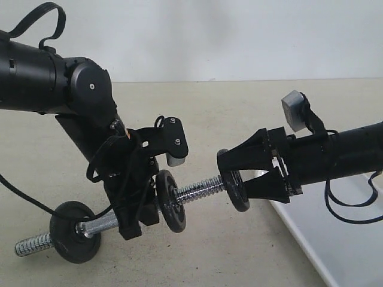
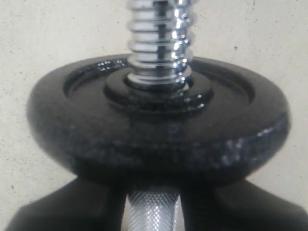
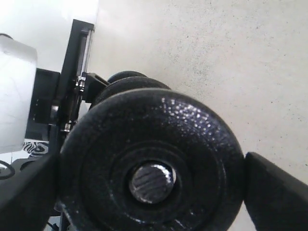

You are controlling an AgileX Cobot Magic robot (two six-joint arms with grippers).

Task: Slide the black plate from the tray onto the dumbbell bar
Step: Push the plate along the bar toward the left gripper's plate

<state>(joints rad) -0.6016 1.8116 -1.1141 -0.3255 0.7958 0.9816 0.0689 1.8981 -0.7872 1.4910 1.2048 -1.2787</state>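
- Lying at the lower right of the exterior view, the tray (image 1: 335, 251) is glossy white and shallow, with a low rim.
- The dumbbell bar (image 1: 197, 190) slants from lower left up toward the centre, raised off the table; it is bright chrome with coarse thread at both ends and fine knurling in the middle, where the left gripper (image 1: 130, 218) is clamped tight around it.
- The black plate (image 1: 238, 190) stands on edge right of centre, off the tray; it is round, pebbled cast iron with a raised rim; the right gripper (image 1: 234, 179) pinches it across its rim, jaws closed onto it.
- Two matching discs already ride the bar: one (image 1: 172, 201) just beside the left gripper toward the centre, the other (image 1: 73, 232) near the lower-left end.
- The bar's tip (image 3: 151, 182) shows through the plate's centre hole in the right wrist view; the plate seems only just started on the thread.
- The step in hand looks to be the push inward; the plate should stay square to the bar and the hole centred, since the coarse thread could catch the bore's edge; the left arm should hold steady.
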